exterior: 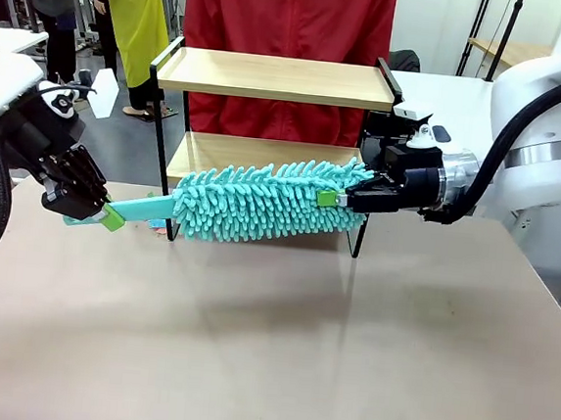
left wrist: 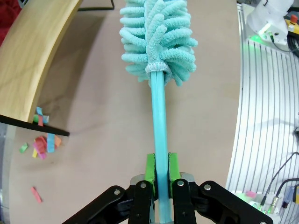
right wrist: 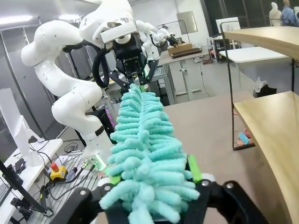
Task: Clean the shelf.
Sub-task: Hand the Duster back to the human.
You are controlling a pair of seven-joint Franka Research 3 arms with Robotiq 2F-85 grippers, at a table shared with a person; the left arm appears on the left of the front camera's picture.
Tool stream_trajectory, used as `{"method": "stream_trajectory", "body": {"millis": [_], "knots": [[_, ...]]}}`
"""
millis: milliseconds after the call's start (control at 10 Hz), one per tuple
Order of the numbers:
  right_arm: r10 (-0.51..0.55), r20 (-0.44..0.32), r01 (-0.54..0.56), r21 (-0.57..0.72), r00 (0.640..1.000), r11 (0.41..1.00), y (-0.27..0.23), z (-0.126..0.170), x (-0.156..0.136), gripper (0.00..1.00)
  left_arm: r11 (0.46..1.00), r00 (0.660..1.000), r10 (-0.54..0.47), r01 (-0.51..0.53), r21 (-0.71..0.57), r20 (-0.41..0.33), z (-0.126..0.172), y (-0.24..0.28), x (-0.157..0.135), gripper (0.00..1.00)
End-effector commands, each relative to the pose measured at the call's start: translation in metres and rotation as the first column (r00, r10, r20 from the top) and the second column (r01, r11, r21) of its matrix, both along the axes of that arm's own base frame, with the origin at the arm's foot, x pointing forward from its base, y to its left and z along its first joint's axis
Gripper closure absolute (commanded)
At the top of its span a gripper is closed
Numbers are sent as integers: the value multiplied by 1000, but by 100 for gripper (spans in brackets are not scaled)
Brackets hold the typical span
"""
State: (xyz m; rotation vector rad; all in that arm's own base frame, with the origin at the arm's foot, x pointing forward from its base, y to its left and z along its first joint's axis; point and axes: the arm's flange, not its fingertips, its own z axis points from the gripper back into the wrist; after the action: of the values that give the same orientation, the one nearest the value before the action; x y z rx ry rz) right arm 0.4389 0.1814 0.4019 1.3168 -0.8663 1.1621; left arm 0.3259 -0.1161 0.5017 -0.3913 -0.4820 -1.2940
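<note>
holding the duster at both ends, shelf not yet swept

stretching across the front of the shelf (exterior: 272, 77), a teal fluffy duster (exterior: 262, 201) hangs level between the two arms, just in front of the lower board (exterior: 256, 154). the left gripper (exterior: 92, 210) has its green pads clamped together on the flat teal handle (left wrist: 159, 126), seen plainly in the left wrist view. the right gripper (exterior: 341, 198) grips the far tip of the duster head, its fingers pressed into the fluff from both sides; the right wrist view shows the pads buried in the teal strands.

the shelf stands at the far edge of the brown table (exterior: 268, 347), both wooden boards bare as far as the front view shows. coloured paper scraps (left wrist: 41, 142) lie on the table beside the lower board's end, near the frame's foot.

judging by this, the tool is in hand but the cleaning proper looks barely begun: the duster head sits in front of the boards rather than on either one. whether dust or scraps remain on the boards cannot be told. wiping both tiers seems still to do.
</note>
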Motion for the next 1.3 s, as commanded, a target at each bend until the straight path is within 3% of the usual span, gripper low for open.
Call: {"method": "stream_trajectory", "body": {"millis": [0,600,900,1000,1100,1200], "knots": [[23,-3,-23,-20,1000,1000,10,4,5,100,1000,1000,4,-4,-16,0,3,-6,-2,87],[20,31,-20,-17,999,1000,3,3,4,100,1000,1000,4,-4,-16,0,3,-6,-2,87],[7,12,-7,-3,1000,1000,1,3,2,100,1000,1000,4,-4,-16,0,3,-6,-2,87],[7,12,-7,-3,1000,1000,1,3,2,100,1000,1000,0,0,0,0,0,0,0,30],[7,12,-7,-3,1000,1000,1,3,2,100,999,1000,29,-29,-33,-2,3,4,0,30],[7,12,-7,-3,1000,1000,1,3,2,100,997,999,32,-32,-66,-4,6,7,-1,0]]}}
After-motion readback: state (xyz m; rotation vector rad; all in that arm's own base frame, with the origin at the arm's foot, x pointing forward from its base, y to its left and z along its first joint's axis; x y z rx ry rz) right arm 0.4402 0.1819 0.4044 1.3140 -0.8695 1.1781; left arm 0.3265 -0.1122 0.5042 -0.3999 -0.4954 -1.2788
